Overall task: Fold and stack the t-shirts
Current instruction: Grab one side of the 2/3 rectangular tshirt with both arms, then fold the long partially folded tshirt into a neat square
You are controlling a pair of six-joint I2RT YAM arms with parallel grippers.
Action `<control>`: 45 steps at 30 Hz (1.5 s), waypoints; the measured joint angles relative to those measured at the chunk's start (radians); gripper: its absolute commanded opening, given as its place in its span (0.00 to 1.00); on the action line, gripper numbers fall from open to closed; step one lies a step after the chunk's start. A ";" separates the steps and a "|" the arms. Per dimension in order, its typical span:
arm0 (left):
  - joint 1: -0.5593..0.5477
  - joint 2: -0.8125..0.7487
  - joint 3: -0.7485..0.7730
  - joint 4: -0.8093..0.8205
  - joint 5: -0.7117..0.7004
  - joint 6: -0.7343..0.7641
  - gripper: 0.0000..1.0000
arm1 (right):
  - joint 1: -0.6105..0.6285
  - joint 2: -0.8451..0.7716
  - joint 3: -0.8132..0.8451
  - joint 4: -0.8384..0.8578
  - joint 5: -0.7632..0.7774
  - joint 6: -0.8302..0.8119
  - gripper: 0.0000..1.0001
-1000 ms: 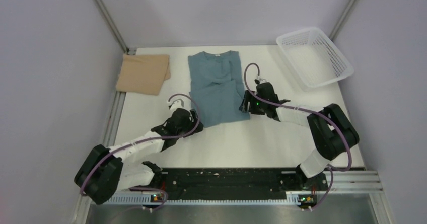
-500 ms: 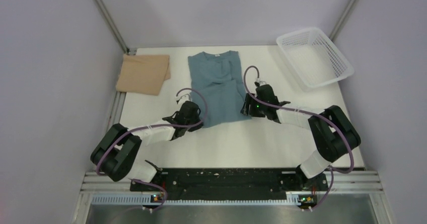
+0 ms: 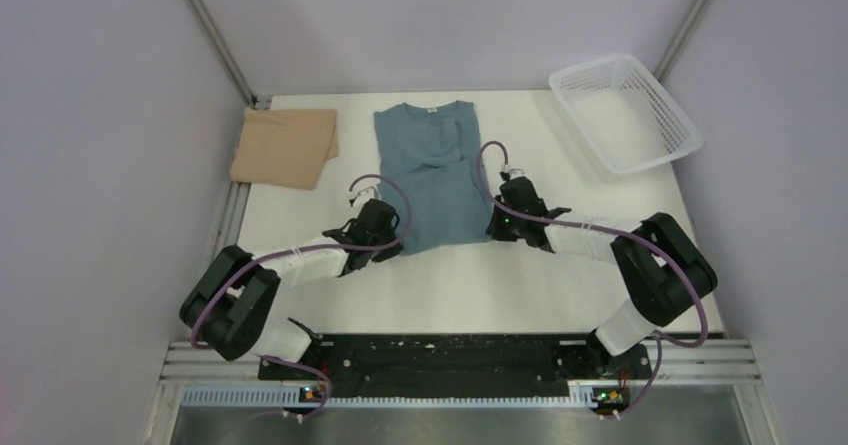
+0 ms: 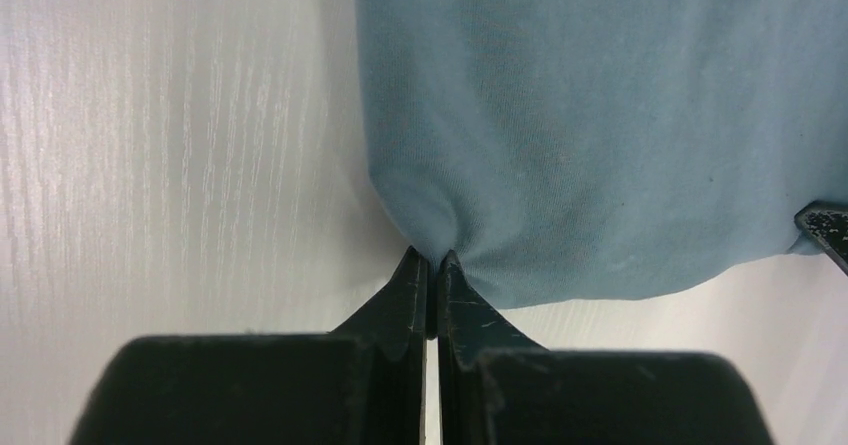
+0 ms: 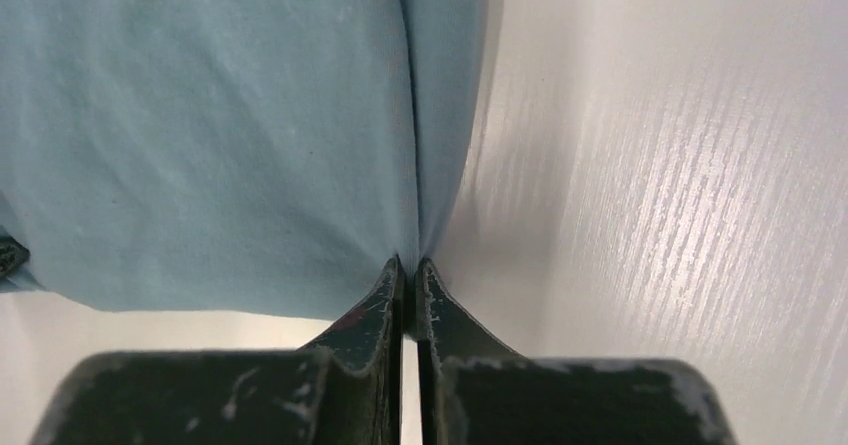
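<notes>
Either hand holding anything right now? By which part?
Both hold the blue t-shirt: the left hand pinches its near left corner, the right hand its near right corner.

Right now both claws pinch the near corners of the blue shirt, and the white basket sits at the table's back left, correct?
Not quite: the white basket sits at the back right, as the top external view shows. The rest holds: the left gripper and right gripper are each shut on a near corner of the blue shirt.
</notes>
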 measured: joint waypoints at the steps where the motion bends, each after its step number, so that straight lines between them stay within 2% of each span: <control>1: 0.000 0.000 0.004 -0.011 -0.002 -0.002 0.00 | 0.001 -0.002 -0.003 0.006 0.002 0.001 0.00; 4: 0.000 -0.013 0.010 -0.053 -0.008 -0.014 0.00 | 0.002 -0.026 -0.018 0.013 0.006 0.003 0.00; 7: -0.005 -0.082 0.005 -0.159 -0.010 -0.036 0.00 | 0.013 -0.139 -0.093 0.011 -0.004 0.022 0.00; 12: -0.037 -0.344 -0.043 -0.326 0.028 -0.052 0.00 | 0.032 -0.446 -0.206 -0.032 -0.088 0.055 0.00; 17: -0.052 -0.625 -0.045 -0.439 0.109 -0.021 0.00 | 0.032 -0.739 -0.208 -0.135 -0.179 0.058 0.00; 19: -0.057 -0.702 -0.029 -0.471 0.134 -0.005 0.00 | 0.032 -0.816 -0.190 -0.173 -0.194 0.057 0.00; 23: -0.058 -0.753 0.041 -0.514 0.147 0.029 0.00 | 0.032 -0.882 -0.155 -0.220 -0.203 0.052 0.00; 28: -0.058 -0.718 0.087 -0.470 0.096 0.073 0.00 | 0.032 -0.859 -0.118 -0.257 -0.151 0.044 0.00; 33: -0.035 -0.530 0.184 -0.421 0.041 0.099 0.00 | 0.020 -0.764 -0.067 -0.257 -0.053 0.042 0.00; 39: 0.142 -0.287 0.295 -0.278 0.201 0.155 0.00 | -0.068 -0.632 -0.003 -0.187 -0.023 0.043 0.00; 45: 0.198 -0.063 0.451 -0.248 0.233 0.205 0.00 | -0.153 -0.449 0.078 -0.082 -0.046 0.042 0.00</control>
